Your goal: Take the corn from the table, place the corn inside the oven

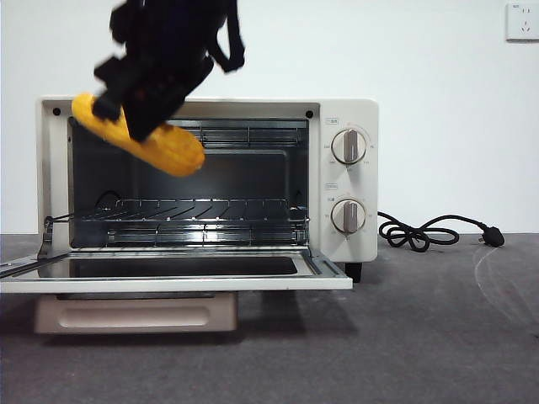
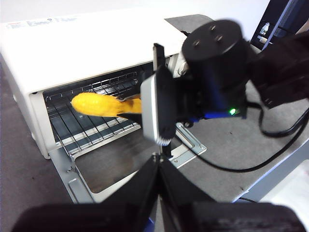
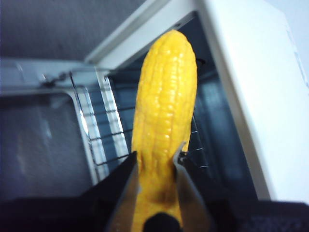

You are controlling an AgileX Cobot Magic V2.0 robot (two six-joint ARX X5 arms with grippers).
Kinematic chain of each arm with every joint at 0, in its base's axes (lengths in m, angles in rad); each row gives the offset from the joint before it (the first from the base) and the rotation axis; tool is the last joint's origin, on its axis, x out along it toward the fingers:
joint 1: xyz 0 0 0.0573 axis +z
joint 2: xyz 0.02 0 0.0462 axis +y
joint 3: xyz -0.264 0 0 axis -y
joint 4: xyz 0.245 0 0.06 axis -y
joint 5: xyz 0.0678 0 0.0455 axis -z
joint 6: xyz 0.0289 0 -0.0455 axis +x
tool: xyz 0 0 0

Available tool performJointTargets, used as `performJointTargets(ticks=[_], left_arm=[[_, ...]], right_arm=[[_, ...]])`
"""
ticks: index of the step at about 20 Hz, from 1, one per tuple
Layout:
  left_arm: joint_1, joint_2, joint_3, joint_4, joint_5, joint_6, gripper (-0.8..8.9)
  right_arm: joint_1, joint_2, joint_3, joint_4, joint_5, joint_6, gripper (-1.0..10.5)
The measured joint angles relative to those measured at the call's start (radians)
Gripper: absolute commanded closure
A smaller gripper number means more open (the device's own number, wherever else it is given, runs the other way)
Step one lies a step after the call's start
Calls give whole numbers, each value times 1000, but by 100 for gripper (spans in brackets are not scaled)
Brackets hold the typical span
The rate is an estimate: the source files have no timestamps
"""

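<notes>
Pickup was done — the right tool (image 3: 154,164) had its jaws clamped on the corn (image 1: 143,136), up off the worktop (image 1: 421,337) at the oven (image 1: 341,114) mouth above the rack (image 1: 202,215) — just the drop-off left, left tool (image 2: 159,166) idle, jaws together.

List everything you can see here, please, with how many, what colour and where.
corn: one, yellow-orange, held in the air at the oven's open mouth, above the rack
oven: one, cream-white, on the table, door folded down
rack: one, metal wire, inside the oven
knobs: two, cream, on the oven's front panel
cord: one, black, on the table beside the oven
table: one, dark grey
wall socket: one, white, on the wall
right end effector: one, black, shut on the corn
left end effector: one, black, shut, back from the oven
</notes>
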Motion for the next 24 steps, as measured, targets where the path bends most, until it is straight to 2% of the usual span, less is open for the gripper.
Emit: performJointTargets(ticks=[5, 11, 20, 21, 23, 24], left_arm=[[0, 0, 0, 0, 0, 0, 819], [0, 0, 0, -13, 0, 0, 819], [0, 0, 0, -31, 0, 0, 819], [0, 0, 0, -34, 0, 0, 819], [0, 0, 0, -34, 0, 0, 819], [0, 0, 0, -37, 0, 0, 819]], right_arm=[[-10, 63, 0, 92, 96, -126, 959], [-48, 102, 0, 176, 193, -187, 959], [-108, 111, 0, 81, 164, -200, 941], [-111, 111, 0, 65, 156, -198, 916], [-116, 111, 0, 45, 139, -183, 771], [-117, 111, 0, 45, 139, -172, 737]])
